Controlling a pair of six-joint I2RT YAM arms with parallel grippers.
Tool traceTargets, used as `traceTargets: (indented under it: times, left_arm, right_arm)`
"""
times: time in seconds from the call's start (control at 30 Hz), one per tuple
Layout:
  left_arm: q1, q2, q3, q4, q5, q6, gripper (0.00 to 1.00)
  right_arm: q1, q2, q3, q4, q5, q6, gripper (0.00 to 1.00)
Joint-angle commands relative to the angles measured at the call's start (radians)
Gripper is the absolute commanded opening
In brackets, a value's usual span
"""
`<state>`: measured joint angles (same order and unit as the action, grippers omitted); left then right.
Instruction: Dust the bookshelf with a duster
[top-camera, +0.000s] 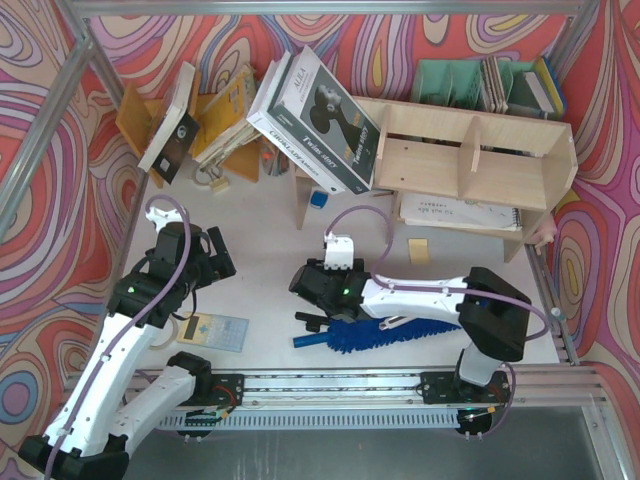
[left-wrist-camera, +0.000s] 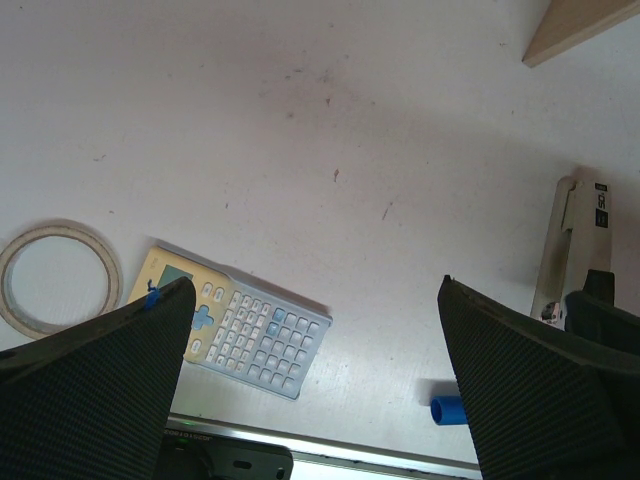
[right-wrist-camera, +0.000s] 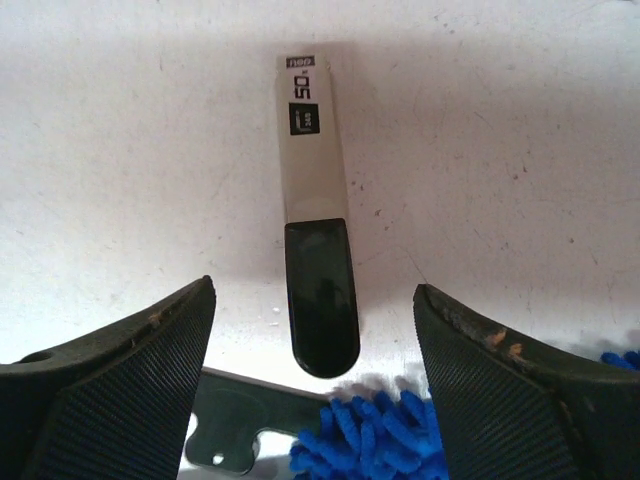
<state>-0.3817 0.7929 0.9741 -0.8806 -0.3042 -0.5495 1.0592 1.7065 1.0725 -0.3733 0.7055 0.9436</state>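
The bright-blue fluffy duster (top-camera: 385, 333) lies flat on the table near the front edge, its slim blue handle (top-camera: 305, 341) pointing left. My right gripper (top-camera: 303, 290) hovers just above the stapler. In the right wrist view the right gripper (right-wrist-camera: 315, 288) is open and holds nothing, with blue duster fluff (right-wrist-camera: 370, 440) on the table below it. The pale plywood bookshelf (top-camera: 470, 160) stands at the back right. My left gripper (top-camera: 215, 262) is wide open to the left, well apart from the duster. The handle's tip (left-wrist-camera: 448, 410) shows beside the left gripper (left-wrist-camera: 315, 285).
A beige-and-black stapler (right-wrist-camera: 315, 230) and a black-and-silver tool (right-wrist-camera: 225, 430) lie under the right gripper. A calculator (top-camera: 215, 330) and a tape ring (left-wrist-camera: 55, 275) lie near the left arm. Large books (top-camera: 320, 115) lean on the shelf's left end. An orange rack (top-camera: 220, 120) stands back left and green file holders (top-camera: 455, 80) behind the shelf.
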Motion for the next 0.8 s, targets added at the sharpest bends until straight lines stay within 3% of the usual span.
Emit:
traceTargets:
  times: [0.0,0.13,0.23,0.3,0.5,0.77]
  left_arm:
    - [-0.003,-0.011,-0.012,-0.014,-0.010,-0.003,0.99]
    - [-0.003,-0.014,-0.012,-0.014,-0.013,-0.003,0.98]
    - [-0.003,-0.019,-0.012,-0.017,-0.016,-0.004,0.98]
    - [-0.002,-0.024,-0.012,-0.015,-0.016,-0.004,0.99]
    - [-0.002,-0.030,-0.011,-0.020,-0.016,-0.006,0.98]
    - [-0.003,-0.046,-0.012,-0.022,-0.017,-0.007,0.99]
  right_arm:
    - [0.017,-0.099,0.052,-0.166,0.070,0.190,0.73]
    - [0.060,-0.126,0.095,-0.509,0.128,0.588,0.73]
    - [0.087,-0.117,0.116,-0.833,0.105,0.931,0.73]
    - [0.097,-0.111,0.122,-0.950,0.082,1.087,0.73]
    - [0.102,-0.137,0.059,-1.042,0.011,1.320,0.69]
    - [0.097,-0.194,-0.023,-1.044,-0.004,1.423,0.65]
